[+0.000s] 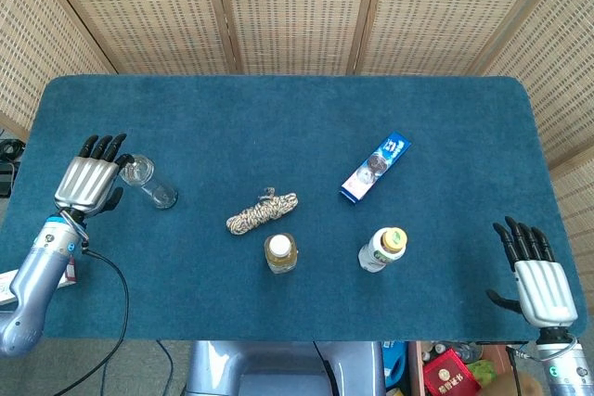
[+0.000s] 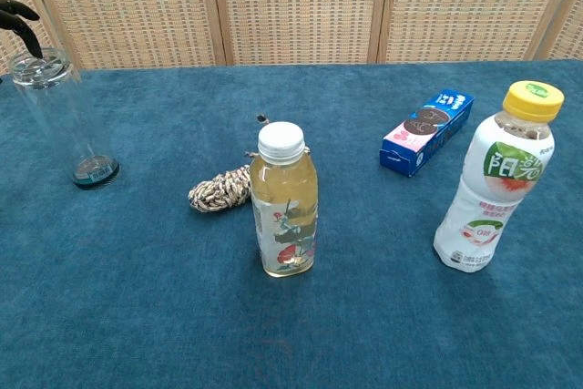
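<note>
1. The clear glass tumbler (image 1: 147, 181) just beside the left hand (image 1: 86, 183) has a dark teal base.
2. That hand is silver-backed with black fingers (image 1: 100, 145); the right hand (image 1: 538, 280) matches.
3. Near the right hand, the bottle (image 1: 382, 249) is white with a yellow cap.
4. Further off, the rope (image 1: 261, 211) is speckled beige and the box (image 1: 375, 167) blue.
5. The table cloth (image 1: 278, 118) is deep teal.
</note>
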`<state>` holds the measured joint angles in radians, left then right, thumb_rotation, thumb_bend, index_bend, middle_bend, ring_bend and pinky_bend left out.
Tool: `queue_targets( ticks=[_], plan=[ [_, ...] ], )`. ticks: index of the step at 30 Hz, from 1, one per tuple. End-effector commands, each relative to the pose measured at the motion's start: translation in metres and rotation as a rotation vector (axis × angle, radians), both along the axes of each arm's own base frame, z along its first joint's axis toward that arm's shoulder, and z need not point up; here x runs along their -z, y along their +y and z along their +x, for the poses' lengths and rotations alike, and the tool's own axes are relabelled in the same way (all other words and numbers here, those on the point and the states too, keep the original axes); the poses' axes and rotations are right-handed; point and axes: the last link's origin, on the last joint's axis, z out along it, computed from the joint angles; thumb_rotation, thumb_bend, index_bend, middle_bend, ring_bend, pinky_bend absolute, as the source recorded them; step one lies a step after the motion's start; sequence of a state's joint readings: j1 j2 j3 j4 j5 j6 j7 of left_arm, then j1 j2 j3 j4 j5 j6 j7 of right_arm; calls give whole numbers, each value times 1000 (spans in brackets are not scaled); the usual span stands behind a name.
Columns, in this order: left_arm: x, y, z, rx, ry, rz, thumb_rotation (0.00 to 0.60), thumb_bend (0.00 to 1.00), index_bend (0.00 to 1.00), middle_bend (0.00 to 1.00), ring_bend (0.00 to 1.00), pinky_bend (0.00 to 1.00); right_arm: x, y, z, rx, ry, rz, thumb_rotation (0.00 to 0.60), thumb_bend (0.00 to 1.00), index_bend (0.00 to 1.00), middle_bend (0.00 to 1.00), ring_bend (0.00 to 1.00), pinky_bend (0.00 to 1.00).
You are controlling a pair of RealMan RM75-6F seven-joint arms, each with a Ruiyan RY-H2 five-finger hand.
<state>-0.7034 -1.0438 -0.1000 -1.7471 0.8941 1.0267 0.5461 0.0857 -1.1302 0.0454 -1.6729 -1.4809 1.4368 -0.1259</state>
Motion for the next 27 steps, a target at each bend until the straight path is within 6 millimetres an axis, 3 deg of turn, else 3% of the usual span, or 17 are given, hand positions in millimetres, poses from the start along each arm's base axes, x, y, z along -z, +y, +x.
queue_targets(
  ticks=[1, 27],
  plan=[
    [0, 0, 1, 3, -2, 0, 600, 470, 259, 0, 0, 0, 0, 0, 0, -1, -1, -1, 600, 24, 0, 0, 0, 36],
    [7, 4, -2, -2, 14, -6, 600, 470, 259, 0, 0, 0, 0, 0, 0, 0, 0, -1, 600, 24, 0, 0, 0, 36]
  ],
)
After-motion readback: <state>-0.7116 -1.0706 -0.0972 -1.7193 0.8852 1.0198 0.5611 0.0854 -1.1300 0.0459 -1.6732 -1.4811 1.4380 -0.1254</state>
